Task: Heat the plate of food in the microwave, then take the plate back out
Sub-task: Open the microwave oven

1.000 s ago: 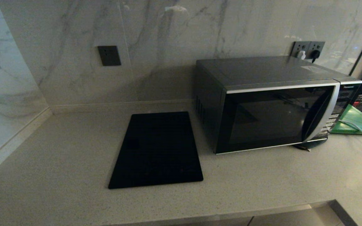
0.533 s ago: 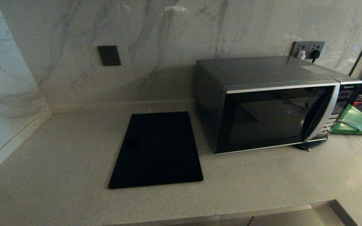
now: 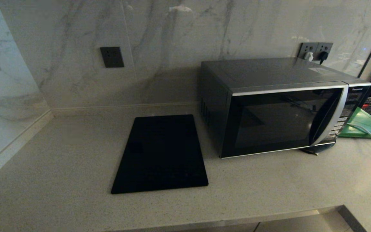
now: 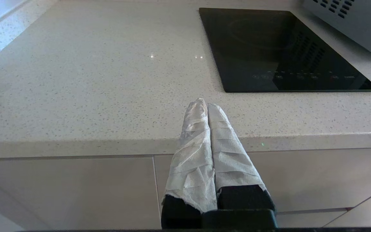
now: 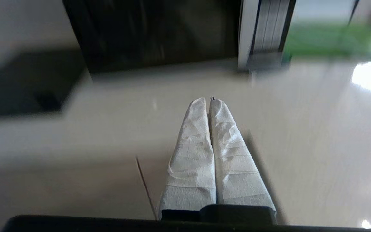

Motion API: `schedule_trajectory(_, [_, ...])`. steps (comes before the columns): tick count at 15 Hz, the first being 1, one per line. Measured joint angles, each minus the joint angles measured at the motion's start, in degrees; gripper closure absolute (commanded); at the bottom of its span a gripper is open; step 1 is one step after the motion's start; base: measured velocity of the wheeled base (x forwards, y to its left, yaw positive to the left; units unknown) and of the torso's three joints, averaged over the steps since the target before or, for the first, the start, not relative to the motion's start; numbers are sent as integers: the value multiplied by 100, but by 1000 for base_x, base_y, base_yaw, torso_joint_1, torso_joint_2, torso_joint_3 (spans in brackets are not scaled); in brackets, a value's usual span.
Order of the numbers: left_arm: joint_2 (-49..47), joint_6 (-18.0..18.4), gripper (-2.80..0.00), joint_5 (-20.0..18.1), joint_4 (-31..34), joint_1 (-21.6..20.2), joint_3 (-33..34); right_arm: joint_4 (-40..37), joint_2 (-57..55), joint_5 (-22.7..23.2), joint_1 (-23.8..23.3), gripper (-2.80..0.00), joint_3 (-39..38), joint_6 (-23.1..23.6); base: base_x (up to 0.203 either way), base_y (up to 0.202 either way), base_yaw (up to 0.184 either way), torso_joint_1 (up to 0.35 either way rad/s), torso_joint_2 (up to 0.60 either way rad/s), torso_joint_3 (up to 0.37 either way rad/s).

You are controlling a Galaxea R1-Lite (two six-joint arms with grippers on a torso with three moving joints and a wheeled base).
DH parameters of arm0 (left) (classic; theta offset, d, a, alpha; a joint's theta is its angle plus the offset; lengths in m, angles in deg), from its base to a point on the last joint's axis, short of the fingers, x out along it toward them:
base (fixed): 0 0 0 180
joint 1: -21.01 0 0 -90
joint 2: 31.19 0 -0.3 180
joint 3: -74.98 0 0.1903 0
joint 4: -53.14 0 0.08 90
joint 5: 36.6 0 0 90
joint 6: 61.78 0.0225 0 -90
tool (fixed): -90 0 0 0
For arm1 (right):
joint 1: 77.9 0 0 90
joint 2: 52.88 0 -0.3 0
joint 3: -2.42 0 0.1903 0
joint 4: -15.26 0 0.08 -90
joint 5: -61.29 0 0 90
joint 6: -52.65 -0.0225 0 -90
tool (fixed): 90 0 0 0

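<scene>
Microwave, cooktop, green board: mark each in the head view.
Microwave (image 3: pixel 279 120), head view, black glass door.
Cooktop (image 3: pixel 161 154), head view, middle of the black panel.
Green board (image 3: pixel 367 124), head view, its flat face.

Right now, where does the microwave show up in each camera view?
Head view: the microwave stands right of centre on the counter, door shut.
Left wrist view: only its vented grey side shows.
Right wrist view: its dark door fills the area ahead of the fingers.
Shared landmark: the black cooktop panel beside it.

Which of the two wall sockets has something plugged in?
The socket behind the microwave, at the right: it holds two plugs. The left one is bare.
</scene>
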Motion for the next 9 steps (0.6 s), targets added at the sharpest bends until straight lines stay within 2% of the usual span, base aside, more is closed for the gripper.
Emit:
schedule_trajectory(5, [0, 1, 0, -2, 0, 0, 0, -304, -1168, -141, 0, 0, 1784, -73, 0, 0, 0, 0, 0, 0])
schedule_trajectory(9, [0, 0, 0, -1, 0, 0, 0, -639, -2865, -988, -4, 0, 3234, -452, 0, 0, 0, 0, 0, 0])
